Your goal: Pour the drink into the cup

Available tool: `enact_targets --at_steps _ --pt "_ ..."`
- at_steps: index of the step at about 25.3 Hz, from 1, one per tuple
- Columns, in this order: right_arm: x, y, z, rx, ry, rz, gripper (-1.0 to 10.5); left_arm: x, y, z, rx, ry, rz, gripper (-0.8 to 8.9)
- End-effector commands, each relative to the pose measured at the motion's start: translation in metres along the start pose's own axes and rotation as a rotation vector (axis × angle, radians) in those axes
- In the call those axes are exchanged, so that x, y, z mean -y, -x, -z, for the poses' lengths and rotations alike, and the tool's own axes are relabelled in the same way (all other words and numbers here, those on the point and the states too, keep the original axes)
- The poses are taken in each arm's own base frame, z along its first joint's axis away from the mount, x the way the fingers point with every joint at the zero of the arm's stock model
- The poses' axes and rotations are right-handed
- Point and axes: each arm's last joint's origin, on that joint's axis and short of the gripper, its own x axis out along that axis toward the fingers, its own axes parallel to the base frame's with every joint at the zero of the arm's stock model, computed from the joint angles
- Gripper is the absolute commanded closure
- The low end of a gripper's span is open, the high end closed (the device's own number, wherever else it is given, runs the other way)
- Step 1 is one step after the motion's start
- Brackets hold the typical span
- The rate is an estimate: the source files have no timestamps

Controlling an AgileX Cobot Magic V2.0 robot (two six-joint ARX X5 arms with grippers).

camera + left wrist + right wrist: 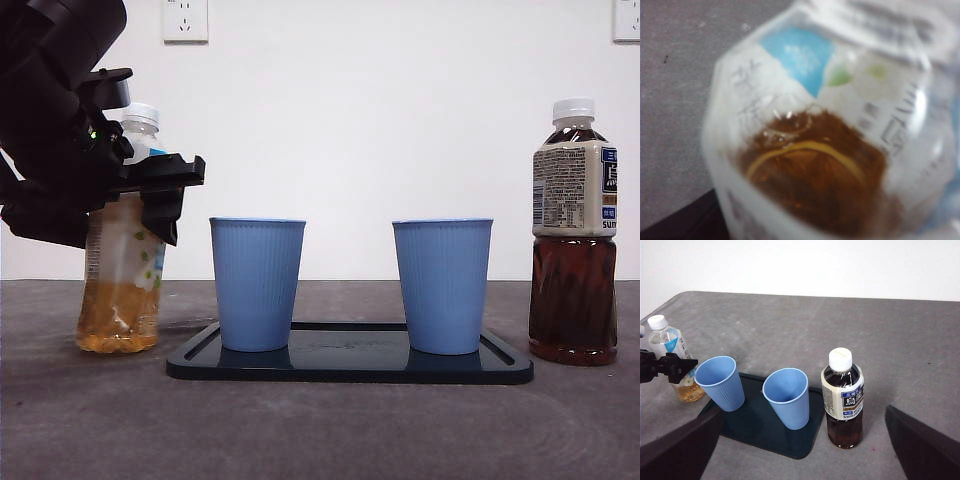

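my left gripper (150, 195) is at the clear plastic bottle of amber tea with a white cap (122, 250), about its upper body; whether the jaws have fully let go of it i cannot tell, since the left wrist view is filled by the blurred bottle and shows no jaws. the bottle stands upright on the grey table (320, 430) just off the left end of the dark flat tray (350, 368), cap on, so i judge this as the release after setting it down. the left arm comes in from high on the left, wrist tipped down, jaws level across the bottle. on the tray stand two blue ribbed plastic cups, the left cup (257, 283) nearest the bottle and the right cup (442, 285) beyond it, both open and upright. a dark tea bottle with a white cap (573, 235) waits off the tray's right end. my right gripper (802, 450) hangs well back, jaws spread, holding nothing.
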Motion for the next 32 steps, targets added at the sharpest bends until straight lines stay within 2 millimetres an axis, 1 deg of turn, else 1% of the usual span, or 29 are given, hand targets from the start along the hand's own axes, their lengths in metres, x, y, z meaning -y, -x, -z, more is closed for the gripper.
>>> enact_targets --at_steps 1,4,9,12,16,18,21,25,28,32 --pt "-0.001 0.003 -0.005 0.024 0.005 -0.013 4.3 0.005 0.001 -0.009 0.042 0.019 0.034 3.66" --pt "-0.001 0.003 -0.005 0.024 0.005 -0.013 4.3 0.006 0.003 -0.01 0.044 0.019 0.045 3.46" --pt "-0.001 0.003 -0.005 0.024 0.004 -0.013 4.3 0.007 0.013 -0.015 0.05 0.017 0.056 3.46" --pt "-0.001 0.003 -0.005 0.025 0.004 -0.013 4.3 0.006 0.024 -0.019 0.057 0.016 0.064 3.45" --pt "-0.001 0.003 -0.005 0.025 0.004 -0.013 4.3 0.003 0.044 -0.027 0.065 0.017 0.072 3.45" --pt "-0.001 0.003 -0.005 0.025 0.005 -0.014 4.3 0.0 0.056 -0.03 0.063 0.016 0.073 3.46" --pt "-0.002 0.003 -0.005 0.022 0.005 -0.023 4.3 -0.006 0.08 -0.034 0.059 0.012 0.08 3.46" --pt "-0.004 0.003 -0.004 0.007 0.008 -0.095 4.3 -0.015 0.119 -0.037 0.044 -0.002 0.124 3.46" --pt "-0.006 0.003 -0.004 -0.011 0.014 -0.18 4.3 -0.022 0.147 -0.036 0.005 -0.016 0.217 3.46" --pt "-0.009 0.004 -0.002 -0.044 0.038 -0.3 4.3 -0.032 0.188 -0.033 -0.017 -0.032 0.409 3.46"
